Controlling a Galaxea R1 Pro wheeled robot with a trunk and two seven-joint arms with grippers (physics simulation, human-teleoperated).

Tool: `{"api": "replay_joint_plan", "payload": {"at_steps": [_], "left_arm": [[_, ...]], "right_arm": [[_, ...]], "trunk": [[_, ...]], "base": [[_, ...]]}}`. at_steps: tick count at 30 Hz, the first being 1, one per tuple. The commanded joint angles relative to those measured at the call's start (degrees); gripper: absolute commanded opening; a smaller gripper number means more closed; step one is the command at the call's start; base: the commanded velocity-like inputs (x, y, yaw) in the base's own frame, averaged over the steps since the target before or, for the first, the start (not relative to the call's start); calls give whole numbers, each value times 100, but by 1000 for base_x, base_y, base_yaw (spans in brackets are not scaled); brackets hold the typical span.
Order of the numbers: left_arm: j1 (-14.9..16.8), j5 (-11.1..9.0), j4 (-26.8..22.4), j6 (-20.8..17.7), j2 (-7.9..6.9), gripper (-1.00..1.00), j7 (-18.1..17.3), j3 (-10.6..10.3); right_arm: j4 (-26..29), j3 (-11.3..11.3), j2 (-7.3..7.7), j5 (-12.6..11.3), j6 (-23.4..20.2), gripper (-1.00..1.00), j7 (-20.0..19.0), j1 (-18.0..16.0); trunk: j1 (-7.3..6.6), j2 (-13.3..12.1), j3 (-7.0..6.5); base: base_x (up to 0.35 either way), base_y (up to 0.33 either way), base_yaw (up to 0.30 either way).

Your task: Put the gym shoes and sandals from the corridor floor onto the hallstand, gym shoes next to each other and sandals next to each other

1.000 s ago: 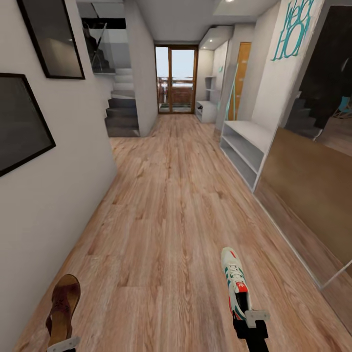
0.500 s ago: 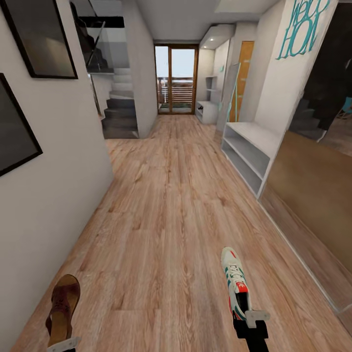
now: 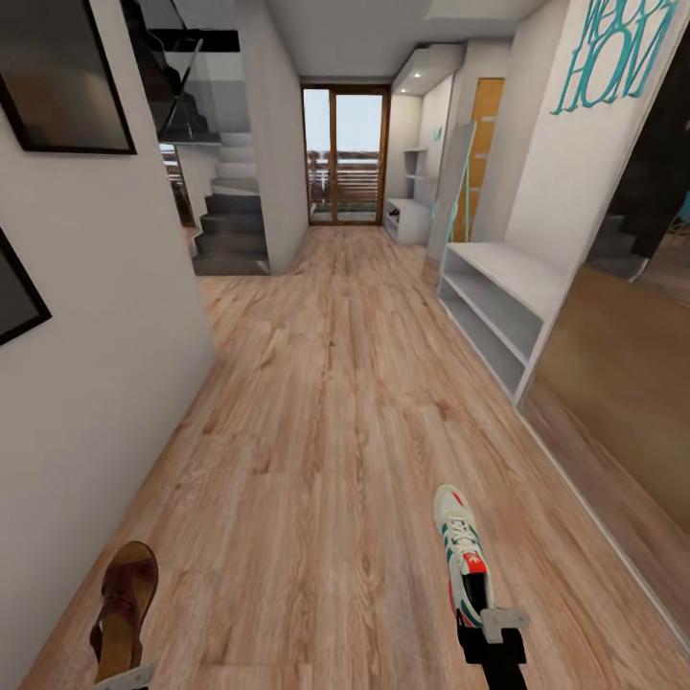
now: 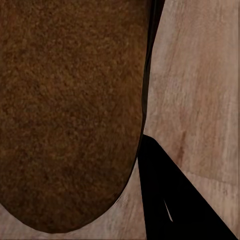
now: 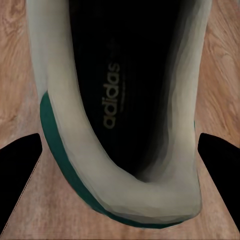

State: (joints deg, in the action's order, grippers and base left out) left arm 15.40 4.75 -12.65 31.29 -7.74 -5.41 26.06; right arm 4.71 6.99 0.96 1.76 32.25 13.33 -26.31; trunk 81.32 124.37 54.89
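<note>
A wood-plank floor (image 3: 316, 402) ran down a corridor to a glass door (image 3: 345, 153), with stairs (image 3: 225, 220) at left. The white rack (image 3: 498, 302) stood against the right wall. The right wrist view showed the gym shoe's (image 3: 462, 554) dark insole. The right hand (image 3: 491, 628) grasped its heel. The left hand (image 3: 125, 678) grasped the sandal (image 3: 123, 609), toe pointing forward.

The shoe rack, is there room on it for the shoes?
Yes. The rack by the right wall looks bare on its flat top and on both open shelves, so any level is free. The right gripper holds a gym shoe, the left holds a sandal.
</note>
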Motion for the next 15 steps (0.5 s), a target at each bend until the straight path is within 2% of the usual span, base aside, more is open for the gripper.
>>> {"api": "replay_joint_plan", "payload": {"at_steps": [1, 15], "left_arm": [[4, 68, 5, 18, 1, -100, -27, 56], [-1, 144, 134, 16, 14, -100, -105, 15]], "right_arm": [[-4, 46, 1, 20, 1, -100, 55, -5], [-5, 37, 14, 9, 1, -100, 61, -3]], "trunk": [[2, 2, 5], [2, 2, 5]], "base": [[338, 0, 0], [338, 0, 0]]}}
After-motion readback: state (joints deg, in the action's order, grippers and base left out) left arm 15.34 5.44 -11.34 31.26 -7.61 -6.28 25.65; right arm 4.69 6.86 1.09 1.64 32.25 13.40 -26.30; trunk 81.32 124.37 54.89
